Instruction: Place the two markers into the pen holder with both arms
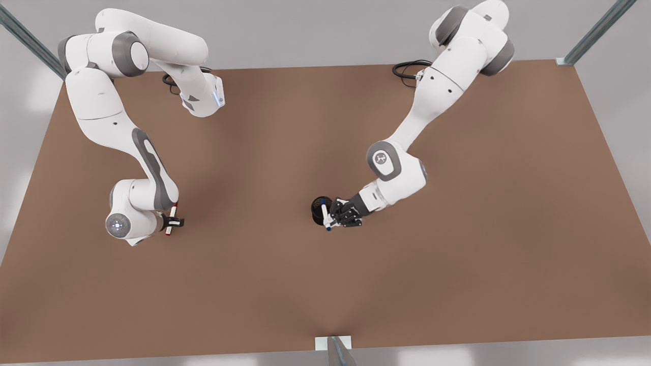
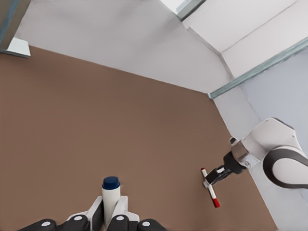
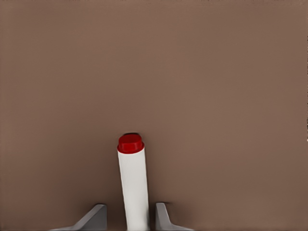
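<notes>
A: Firstly, item one: the left end effector [image 1: 331,219]. Where does it sit?

B: At the middle of the brown surface [image 1: 457,264], on the arm at the front view's right. It is clamped on the blue marker [image 1: 325,215]; the left wrist view has the white barrel [image 2: 110,204] standing between its fingers [image 2: 94,211], blue end outward.

A: Item two: the pen holder [image 1: 318,208].

B: Black mesh cup, upright on the surface, just beside that end effector on the front view's left. The blue marker lies tilted across the cup's near rim, one end over the opening, the blue tip pointing toward the bottom of the front view. Whether it touches the rim cannot be told.

A: Item three: the right end effector [image 1: 170,222].

B: Toward the front view's left, well apart from the pen holder. It is closed on the red marker [image 1: 171,219]. In the right wrist view the white barrel [image 3: 134,192] runs out between two grey fingertips [image 3: 163,217], ending in a red end.

A: How is that marker oriented?

B: In the front view it is nearly upright in the picture, slightly tilted, held near its middle. The left wrist view shows it [image 2: 210,186] far off with a red tip at each end, in the other arm's grasp.
</notes>
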Motion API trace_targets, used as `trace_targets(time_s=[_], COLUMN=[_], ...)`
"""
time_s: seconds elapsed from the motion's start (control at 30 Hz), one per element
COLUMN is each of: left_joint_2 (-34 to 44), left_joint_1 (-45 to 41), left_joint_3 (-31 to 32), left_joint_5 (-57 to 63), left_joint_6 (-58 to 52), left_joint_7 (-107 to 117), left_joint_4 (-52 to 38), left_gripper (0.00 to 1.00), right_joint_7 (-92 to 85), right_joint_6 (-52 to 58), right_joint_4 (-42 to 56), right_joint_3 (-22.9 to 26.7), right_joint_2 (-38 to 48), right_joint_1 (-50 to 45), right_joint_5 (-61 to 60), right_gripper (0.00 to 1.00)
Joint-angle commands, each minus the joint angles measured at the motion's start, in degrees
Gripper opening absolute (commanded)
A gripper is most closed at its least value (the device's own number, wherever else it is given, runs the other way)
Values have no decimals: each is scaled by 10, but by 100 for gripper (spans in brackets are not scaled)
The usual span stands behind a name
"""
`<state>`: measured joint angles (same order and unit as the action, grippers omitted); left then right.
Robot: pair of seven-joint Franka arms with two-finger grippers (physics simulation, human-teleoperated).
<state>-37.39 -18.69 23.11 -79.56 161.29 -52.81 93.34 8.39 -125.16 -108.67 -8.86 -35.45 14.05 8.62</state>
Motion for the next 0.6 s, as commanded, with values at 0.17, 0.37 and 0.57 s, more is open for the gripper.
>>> trace_targets(time_s=[0.17,0.37,0.57], left_joint_2=[-3,-2,-4], left_joint_1=[-51,-66,-104], left_joint_3=[-2,-3,-4], left_joint_5=[-8,-2,3], left_joint_6=[149,167,199], left_joint_7=[-318,-374,-394], left_joint_4=[2,4,4], left_gripper=[21,21,42], right_joint_7=[32,32,-10], right_joint_6=[4,29,33], right_joint_4=[7,21,101], right_joint_3=[0,-5,-76], right_joint_2=[1,12,68], right_joint_1=[-1,-2,-1], right_joint_5=[13,12,11], right_gripper=[27,21,21])
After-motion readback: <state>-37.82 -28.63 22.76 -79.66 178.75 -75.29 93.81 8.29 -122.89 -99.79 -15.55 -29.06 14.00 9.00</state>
